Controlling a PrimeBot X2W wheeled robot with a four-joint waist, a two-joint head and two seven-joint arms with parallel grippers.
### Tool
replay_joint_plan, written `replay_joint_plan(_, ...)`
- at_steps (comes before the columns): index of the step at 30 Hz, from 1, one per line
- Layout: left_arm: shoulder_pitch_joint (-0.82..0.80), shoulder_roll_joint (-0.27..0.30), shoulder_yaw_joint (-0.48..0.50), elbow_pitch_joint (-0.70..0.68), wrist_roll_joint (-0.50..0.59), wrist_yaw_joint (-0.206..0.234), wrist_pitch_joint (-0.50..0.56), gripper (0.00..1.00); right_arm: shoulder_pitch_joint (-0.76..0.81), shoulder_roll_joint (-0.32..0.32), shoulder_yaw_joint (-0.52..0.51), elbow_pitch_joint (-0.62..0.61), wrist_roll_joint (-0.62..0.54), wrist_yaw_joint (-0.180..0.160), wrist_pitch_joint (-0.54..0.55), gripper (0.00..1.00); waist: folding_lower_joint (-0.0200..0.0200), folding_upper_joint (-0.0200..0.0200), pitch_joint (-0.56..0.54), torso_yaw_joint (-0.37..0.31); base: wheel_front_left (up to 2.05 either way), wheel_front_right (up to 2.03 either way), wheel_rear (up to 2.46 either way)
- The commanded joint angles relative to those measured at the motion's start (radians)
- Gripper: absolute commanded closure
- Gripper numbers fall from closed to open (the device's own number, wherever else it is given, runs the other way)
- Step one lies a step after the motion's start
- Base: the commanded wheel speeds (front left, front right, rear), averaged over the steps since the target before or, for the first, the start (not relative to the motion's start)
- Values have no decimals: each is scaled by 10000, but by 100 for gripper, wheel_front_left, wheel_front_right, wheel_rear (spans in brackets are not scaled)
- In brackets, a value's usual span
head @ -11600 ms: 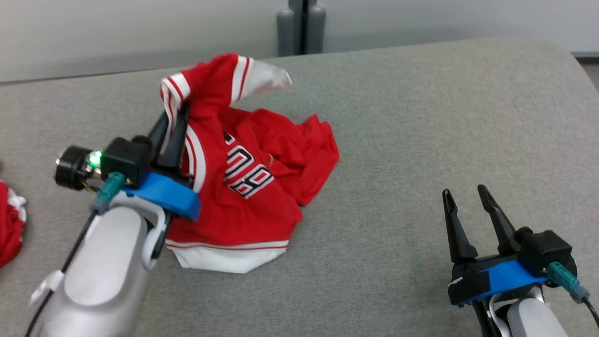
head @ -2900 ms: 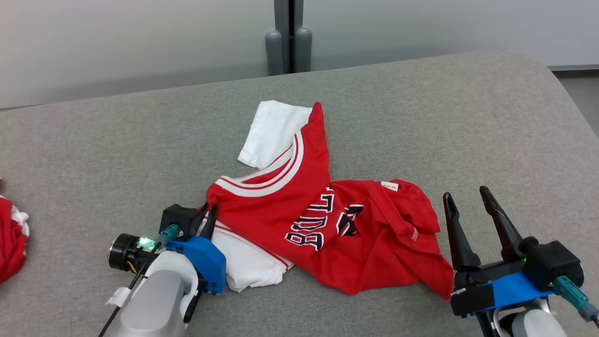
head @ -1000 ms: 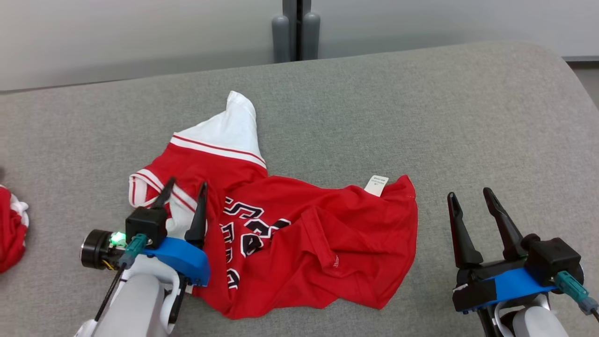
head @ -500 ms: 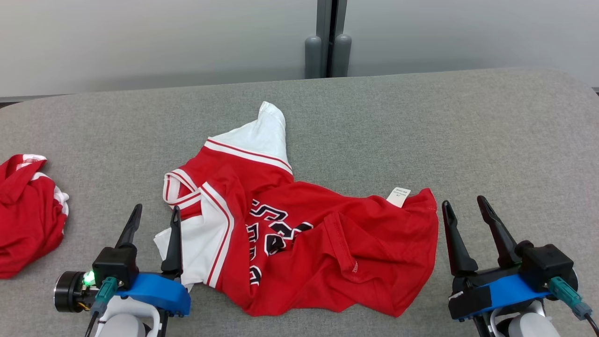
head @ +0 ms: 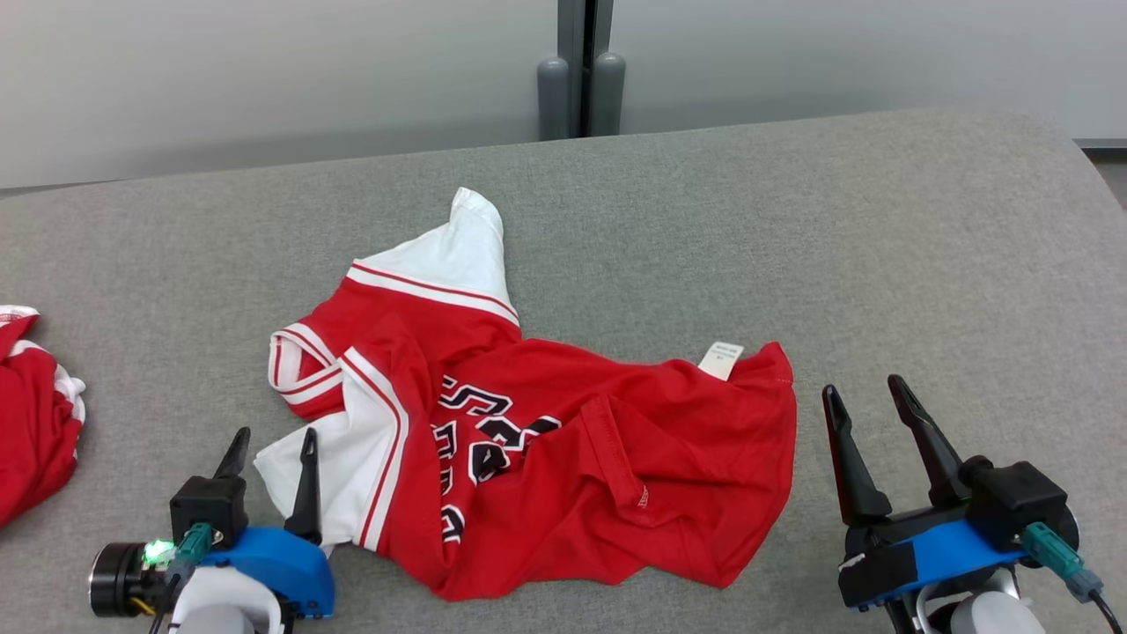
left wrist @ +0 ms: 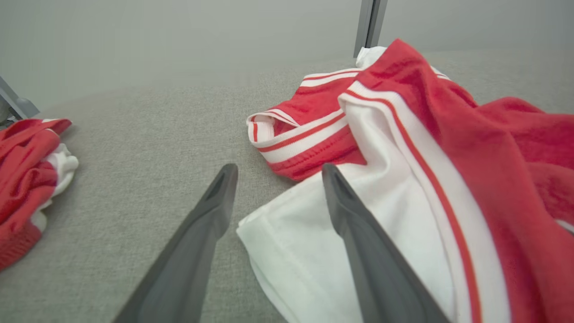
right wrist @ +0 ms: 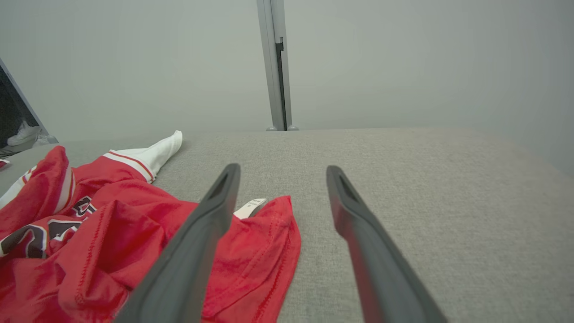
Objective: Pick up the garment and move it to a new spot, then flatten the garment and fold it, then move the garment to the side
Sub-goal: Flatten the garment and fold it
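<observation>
Red jersey cloth trimmed in white lies rumpled on the grey worktop [head: 880, 246]. The garment [head: 563, 458] sits between the two claws, with black-and-white lettering bunched across it.

The left claw [head: 275, 433] is low at the near edge. Its fingers are apart and point away from the robot, with nothing held between them. The garment's white panel begins in that gap.

The left wrist view gets in close. There the claw's right-hand finger [left wrist: 358, 233] crosses in front of that white panel, though it cannot be told whether it touches the cloth. The other finger stands over bare grey fabric.

Over to the right claw [head: 862, 387], which is spread wide too and empty, fingers leaning a little left. The red hem ends just to its left.

The right wrist view makes plain what the head view leaves small: a white label [right wrist: 253, 206] peeking out beside that claw's left finger. It also shows a pale shoe [right wrist: 20, 134] far off to the claw's left, beyond the worktop.

Well to the left of the left claw lies a second red-and-white garment [head: 35, 440], bunched up.

The count: two claws, two fingers each, two garments, one label.
</observation>
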Motion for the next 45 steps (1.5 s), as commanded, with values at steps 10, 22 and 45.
replay_joint_plan(10,-742,134,280,1705,46,-71,-26,0,-207,-140,-43,66,87,3,-3,0,0,1,332,-275,0,0,0)
replay_joint_plan(22,-822,-148,412,2164,-106,-322,-17,100,-25,-98,-137,119,33,3,-3,0,0,1,35,-87,0,0,0)
replay_joint_plan(45,3458,-1088,1709,-2686,-338,417,-17,100,711,185,-339,336,-45,3,-5,0,0,1,-1042,1496,0,0,0)
